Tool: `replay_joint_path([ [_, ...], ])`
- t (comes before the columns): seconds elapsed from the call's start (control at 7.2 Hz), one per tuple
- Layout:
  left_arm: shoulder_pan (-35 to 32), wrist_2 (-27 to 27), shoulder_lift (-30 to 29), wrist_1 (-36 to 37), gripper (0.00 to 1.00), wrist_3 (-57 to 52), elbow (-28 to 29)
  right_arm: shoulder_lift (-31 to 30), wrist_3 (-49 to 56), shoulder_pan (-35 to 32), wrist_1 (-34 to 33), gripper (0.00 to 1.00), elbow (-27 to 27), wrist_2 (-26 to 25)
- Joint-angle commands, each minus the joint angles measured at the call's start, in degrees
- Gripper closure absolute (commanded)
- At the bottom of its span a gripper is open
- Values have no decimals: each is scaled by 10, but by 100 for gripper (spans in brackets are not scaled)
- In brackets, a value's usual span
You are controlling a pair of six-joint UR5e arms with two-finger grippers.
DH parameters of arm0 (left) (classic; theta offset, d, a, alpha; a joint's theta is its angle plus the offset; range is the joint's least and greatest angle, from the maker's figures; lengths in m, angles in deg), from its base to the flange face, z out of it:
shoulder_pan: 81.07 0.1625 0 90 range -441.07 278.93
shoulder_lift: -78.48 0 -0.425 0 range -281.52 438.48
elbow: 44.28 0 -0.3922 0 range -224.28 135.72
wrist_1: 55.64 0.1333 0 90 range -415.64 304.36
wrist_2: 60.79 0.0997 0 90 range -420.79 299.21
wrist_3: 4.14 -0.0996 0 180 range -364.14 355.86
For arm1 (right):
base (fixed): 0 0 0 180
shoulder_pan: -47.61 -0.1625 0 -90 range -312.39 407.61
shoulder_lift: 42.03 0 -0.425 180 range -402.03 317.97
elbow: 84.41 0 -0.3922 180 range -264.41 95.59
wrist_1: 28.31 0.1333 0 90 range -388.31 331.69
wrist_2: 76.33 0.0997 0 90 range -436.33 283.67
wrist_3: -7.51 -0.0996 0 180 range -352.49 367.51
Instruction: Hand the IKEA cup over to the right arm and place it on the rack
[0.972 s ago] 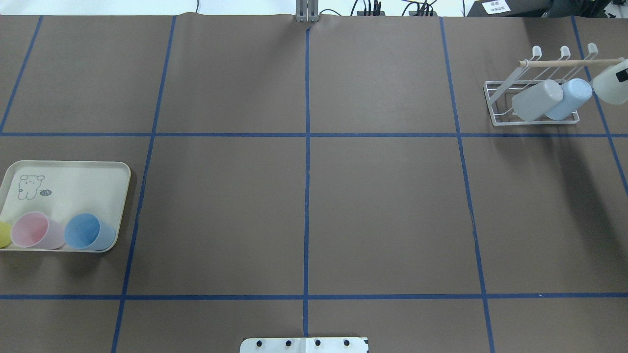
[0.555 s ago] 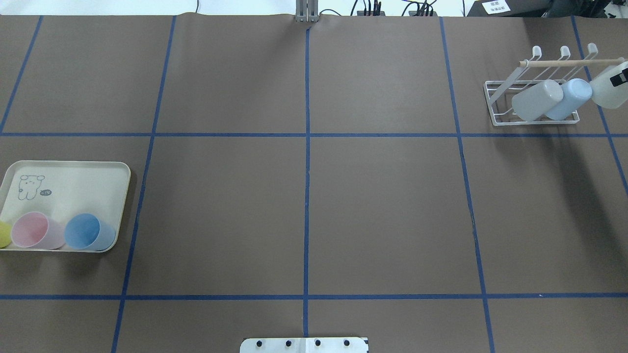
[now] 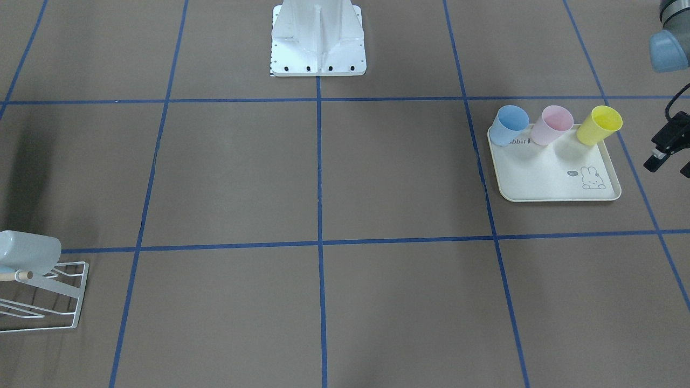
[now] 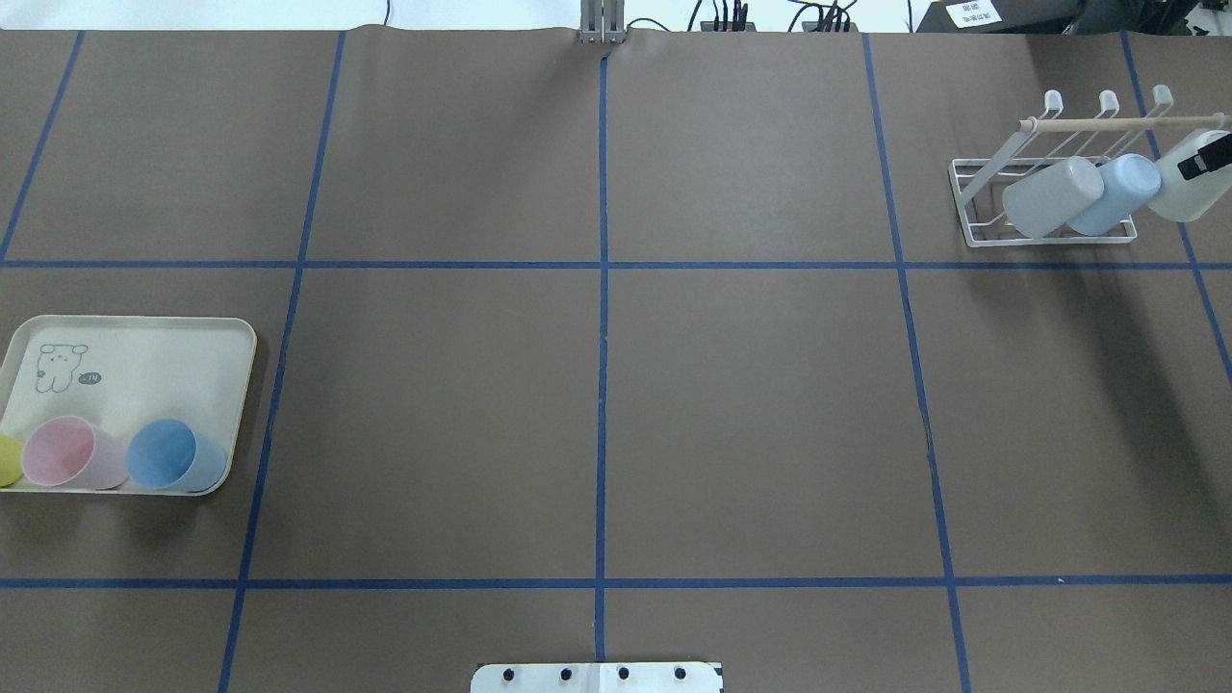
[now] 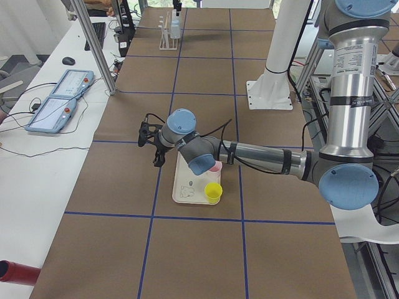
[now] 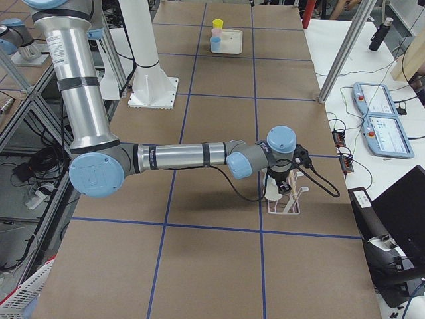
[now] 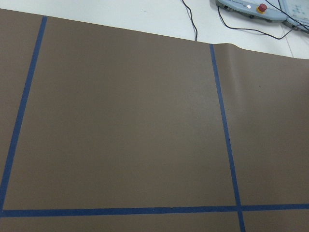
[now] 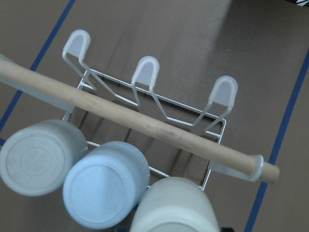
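The white wire rack (image 4: 980,219) with a wooden dowel (image 8: 145,123) stands at the far right. A grey cup (image 4: 1049,197) and a light blue cup (image 4: 1116,191) hang on it upside down. My right gripper (image 4: 1205,162) is shut on a whitish cup (image 4: 1179,192) and holds it, bottom up, against the rack beside the blue cup; the right wrist view shows this cup (image 8: 176,205) below the dowel. I cannot tell whether it sits on a prong. My left gripper (image 3: 670,163) is open and empty, just outside the tray.
A cream rabbit-print tray (image 4: 144,356) lies at the left edge with a pink cup (image 4: 67,450), a blue cup (image 4: 168,454) and a yellow cup (image 3: 598,125). The robot's base plate (image 3: 318,59) sits at the table's near middle.
The right gripper has carried the whitish cup a little left and lower, closer to the blue cup on the rack. Nothing else has moved.
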Motion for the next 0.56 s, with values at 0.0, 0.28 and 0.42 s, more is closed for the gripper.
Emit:
replay_joint_path([
  [0.0, 0, 0, 8, -1, 1, -1, 0, 17, 1, 13, 1, 1, 13, -13],
  [0.28, 33, 0, 10, 10, 1, -1, 1, 17, 2, 17, 0, 1, 14, -13],
  [0.42, 38, 0, 20, 31, 1, -12, 0, 18, 2, 17, 0, 1, 13, -13],
])
